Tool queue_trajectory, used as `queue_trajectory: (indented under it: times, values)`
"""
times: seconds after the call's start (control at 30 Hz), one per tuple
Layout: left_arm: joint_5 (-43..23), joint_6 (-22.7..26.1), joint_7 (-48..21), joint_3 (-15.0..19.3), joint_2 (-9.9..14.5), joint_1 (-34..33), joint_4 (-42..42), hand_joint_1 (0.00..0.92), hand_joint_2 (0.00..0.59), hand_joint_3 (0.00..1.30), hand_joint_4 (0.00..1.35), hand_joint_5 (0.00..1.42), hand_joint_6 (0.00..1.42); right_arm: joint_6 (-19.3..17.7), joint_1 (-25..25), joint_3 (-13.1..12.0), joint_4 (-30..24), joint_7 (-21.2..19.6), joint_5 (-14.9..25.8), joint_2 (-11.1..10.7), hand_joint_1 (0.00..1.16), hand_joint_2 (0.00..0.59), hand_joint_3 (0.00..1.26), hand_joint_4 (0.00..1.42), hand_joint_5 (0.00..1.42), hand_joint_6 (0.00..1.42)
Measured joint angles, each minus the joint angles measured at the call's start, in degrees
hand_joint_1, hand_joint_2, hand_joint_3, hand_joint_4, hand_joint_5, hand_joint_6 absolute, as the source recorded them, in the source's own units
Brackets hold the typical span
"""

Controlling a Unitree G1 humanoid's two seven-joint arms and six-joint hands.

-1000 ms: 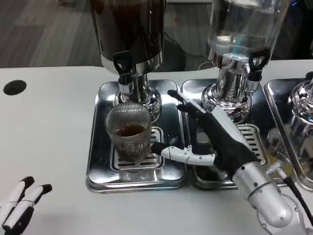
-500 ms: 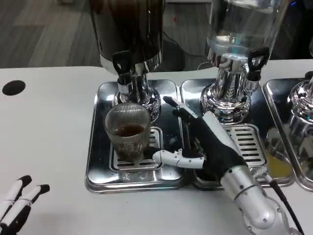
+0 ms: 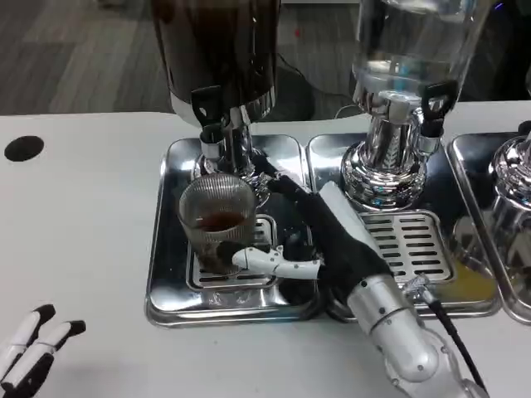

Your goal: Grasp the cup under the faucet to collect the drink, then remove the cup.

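1. Step in hand: you're at the grasp for removal. The cup [image 3: 219,222] already has dark drink in the bottom, so collection looks partly or fully done; I can't see any stream from the faucet [image 3: 211,124].
2. Cup position: upright on the grille of the left drip tray [image 3: 163,274], directly below the faucet of the dark dispenser [image 3: 217,50].
3. Right hand [image 3: 319,240]: spread wide, holding nothing. Thumb reaches along the cup's lower front, touching or just short of it; I can't tell which. The other fingers [image 3: 282,184] pass to the right of the cup toward the dispenser base.
4. Left hand [image 3: 33,352]: held above the surface, well apart from the trays. Fingers lie straight and spread apart, with nothing in them.
5. Next move, my read: slide the right hand a bit further left so the cup sits between thumb and fingers, then close around the ribbed wall at mid height.
6. Watch: the long fingers are near the dispenser's chrome base; closing there could snag it.
7. After the grip, lift only slightly, then pull the cup toward you over the tray lip. Keep it level, since there's liquid inside.
8. The clear dispenser [image 3: 411,50] and its tray [image 3: 415,240] on the right aren't involved.
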Motion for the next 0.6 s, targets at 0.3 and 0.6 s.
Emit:
queue_trajectory:
  times: [0.3,0.6]
  values:
    - [-0.1,0.0,-0.5,0.0,0.0,0.1,0.6,0.0,0.048,0.18,0.02,0.12,0.44,0.0,0.0,0.7,0.0,-0.6,-0.1,0.8,0.65,0.075,0.09,0.07,0.09,0.0]
    - [-0.4,0.0,-0.6,0.2,0.0,1.1,0.7,0.0,0.048,0.19,0.03,0.13,0.44,0.1,-0.2,1.2,0.7,-2.1,-0.2,2.5,0.66,0.064,0.1,0.08,0.08,0.0]
